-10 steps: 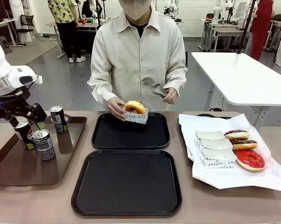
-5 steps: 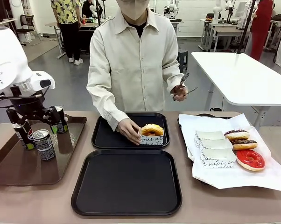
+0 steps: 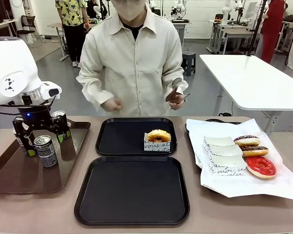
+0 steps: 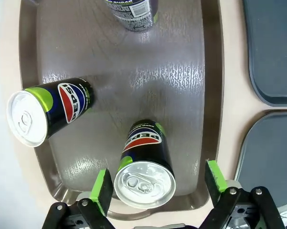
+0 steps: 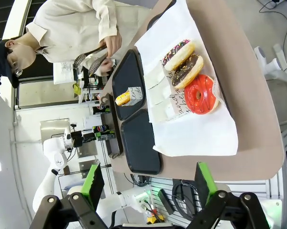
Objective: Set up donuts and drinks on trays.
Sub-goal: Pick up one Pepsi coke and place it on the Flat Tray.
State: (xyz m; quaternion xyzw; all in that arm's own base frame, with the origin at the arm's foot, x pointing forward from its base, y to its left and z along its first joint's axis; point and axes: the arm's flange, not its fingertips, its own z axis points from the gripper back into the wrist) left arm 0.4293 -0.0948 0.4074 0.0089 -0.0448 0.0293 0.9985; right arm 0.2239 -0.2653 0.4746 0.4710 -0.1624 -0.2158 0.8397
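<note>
Donut [image 3: 158,135] newly set on the far tray [image 3: 118,141], hand [image 3: 111,104] withdrawn; the left claw [image 3: 38,132], jaws apart, had shifted over a can [image 4: 146,176].

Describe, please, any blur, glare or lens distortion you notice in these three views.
Front view: the person's hand is motion-blurred. Left wrist view: glare streaks the brown tray; the cans splay outward from the wide lens. Right wrist view: rolled sideways, the table edge bowed.
</note>
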